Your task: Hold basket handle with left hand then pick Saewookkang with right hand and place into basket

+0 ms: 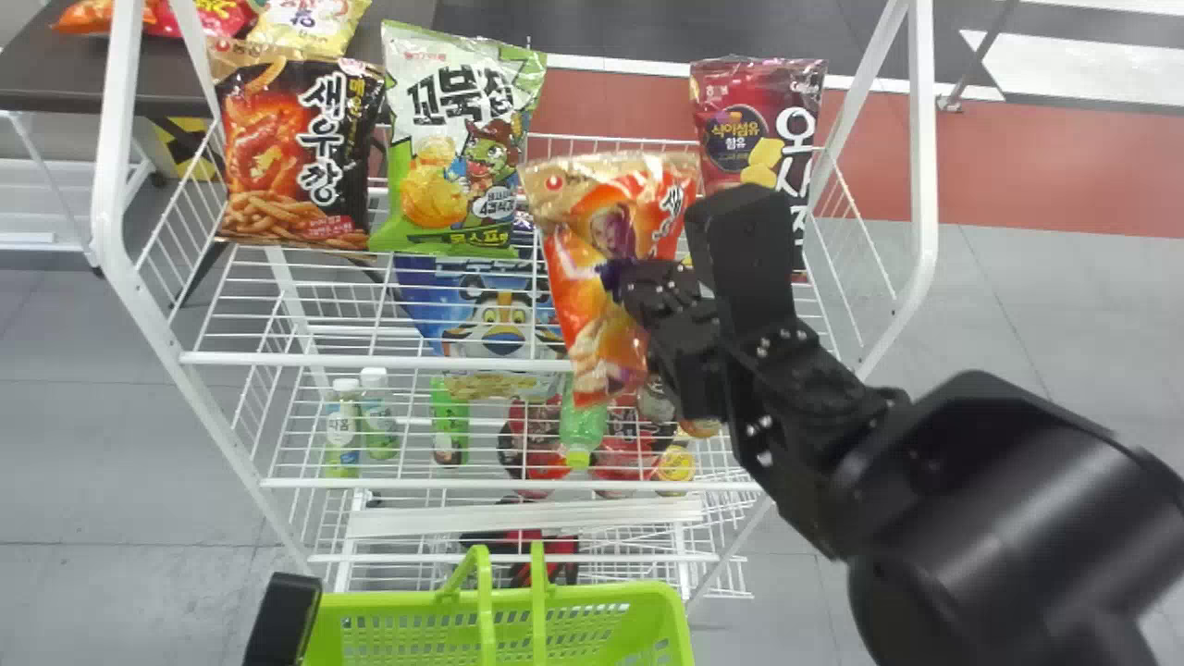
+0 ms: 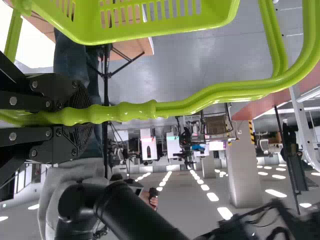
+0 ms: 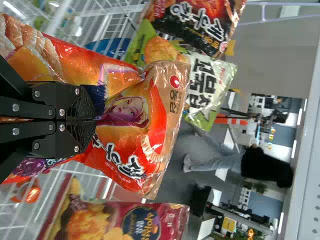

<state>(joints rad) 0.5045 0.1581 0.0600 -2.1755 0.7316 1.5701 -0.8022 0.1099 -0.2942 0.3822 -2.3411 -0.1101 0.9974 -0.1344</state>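
Right gripper [image 1: 618, 277]: fingers pinch orange Saewookkang bag [image 1: 592, 328], slightly tilted, at top shelf of white wire rack [image 1: 462, 363]. Green snack bag [image 1: 453, 92] and dark red snack bag [image 1: 717, 88] either side. Left gripper [image 1: 282, 615]: fingers clamped around handle [image 2: 130, 112] of lime-green basket [image 1: 647, 597], low before rack.

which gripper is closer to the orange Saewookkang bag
Right. The right gripper is on the orange bag, pinching it; the left gripper is farther off, around the basket handle.

Saewookkang bag [image 1: 575, 287] glossy, crinkled film; basket [image 1: 652, 597] smooth, shiny plastic.
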